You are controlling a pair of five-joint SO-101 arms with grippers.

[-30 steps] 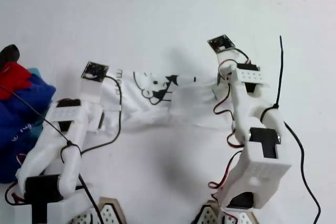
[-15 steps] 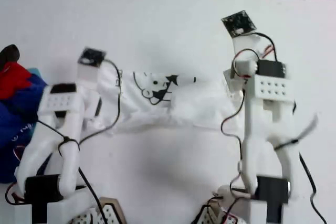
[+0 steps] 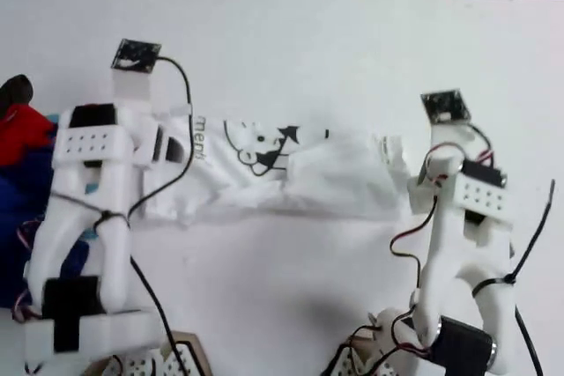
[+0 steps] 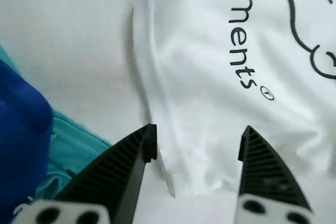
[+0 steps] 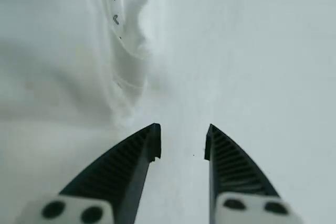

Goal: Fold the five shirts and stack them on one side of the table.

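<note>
Left gripper (image 4: 197, 137): jaws spread, empty, over the left end of the white shirt (image 4: 210, 77), one jaw at the hem edge and the other over cloth. Right gripper (image 5: 182, 135): jaws slightly parted, empty, over the table (image 3: 291, 41) just beside the shirt's right end. Change over the last second: my right arm was on that right end, then lifted and drew back off the cloth. My left arm pushed forward along the left end. The shirt now lies as a long band between my arms, so I judge the lengthwise fold is released and a cross fold is due. The pile of coloured clothes (image 3: 26, 156) crowds the left end. Tabletop runs on beyond the shirt and rightward.
</note>
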